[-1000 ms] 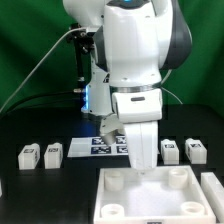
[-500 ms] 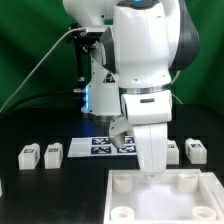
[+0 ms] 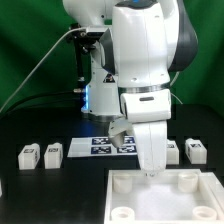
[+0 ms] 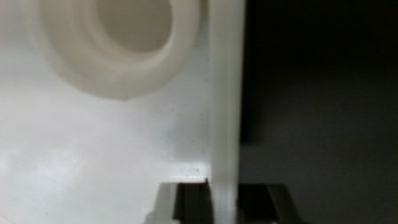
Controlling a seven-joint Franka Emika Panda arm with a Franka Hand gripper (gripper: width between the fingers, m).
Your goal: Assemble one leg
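Four small white legs lie on the black table in the exterior view: two on its left and two on its right. The large white square tray with round corner sockets lies in front. My gripper is down at the tray's far wall. In the wrist view the gripper has one dark finger on each side of the tray's thin wall, pressed against it. A round socket shows on the tray's floor. No leg is in the gripper.
The marker board lies flat behind the tray, between the two pairs of legs. The arm's white body and base stand over the middle of the table. A green backdrop closes the far side.
From one second ago to half a second ago the tray slid toward the exterior view's right with my gripper on its far wall. Since then nothing has visibly moved.
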